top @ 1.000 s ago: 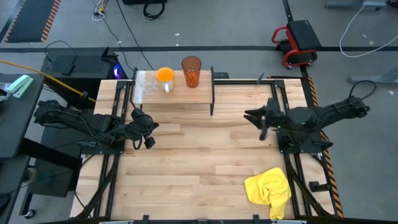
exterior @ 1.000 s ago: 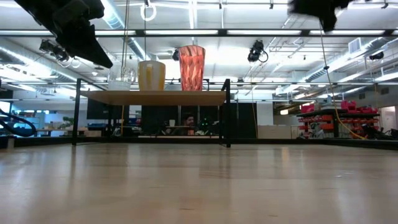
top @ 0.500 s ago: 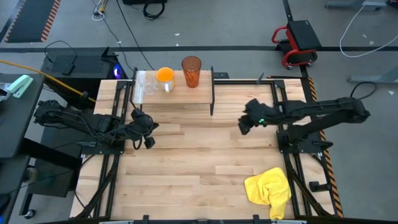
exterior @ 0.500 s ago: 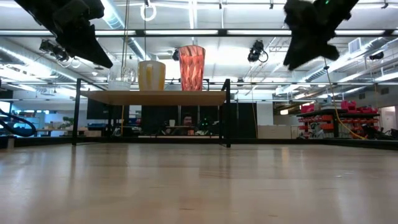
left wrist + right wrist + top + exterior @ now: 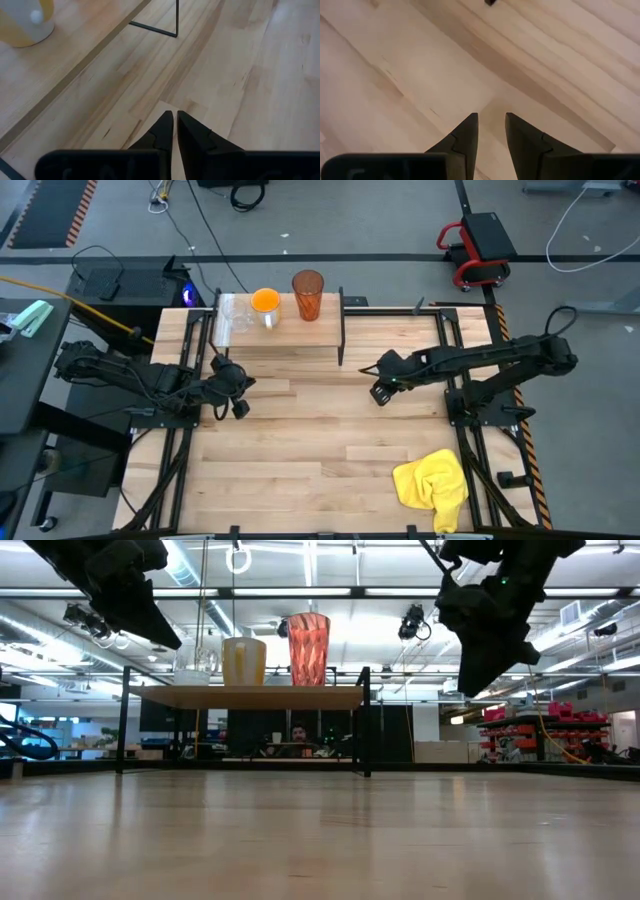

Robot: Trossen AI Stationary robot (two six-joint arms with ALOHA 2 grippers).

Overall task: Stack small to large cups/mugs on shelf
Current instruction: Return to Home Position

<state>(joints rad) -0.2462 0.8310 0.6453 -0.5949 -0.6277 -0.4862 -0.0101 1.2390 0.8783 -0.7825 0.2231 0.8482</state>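
The wooden table point(image 5: 320, 450) looks the same as one second ago; only the right arm has changed. One second ago this arm was folded near the right edge of the table. Now it is stretched out toward the middle, and the right gripper point(image 5: 378, 393) hangs over bare wood, in front of the right end of the shelf and apart from it. In the low view it point(image 5: 478, 680) has come down from the top edge and now points downward, clear above the table. In the right wrist view its two fingers point(image 5: 465, 135) stand a little apart, with only table wood between them, so it holds nothing.

The left arm has not moved. The left gripper point(image 5: 238, 406) waits over the left part of the table, just in front of the shelf. Its fingers point(image 5: 162, 131) are almost together, with only a thin slit between them, and they are empty.

The shelf point(image 5: 300, 335) stands at the far side of the table, as before. The yellow cloth point(image 5: 432, 483) lies crumpled at the near right corner, in the same place.

The three vessels stand upright in one row on the shelf, all unchanged. The ribbed tumbler point(image 5: 308, 295) is nearest the right end, the orange mug point(image 5: 265, 303) is in the middle, and the clear glass point(image 5: 238, 320) is at the left end, close to the mug.
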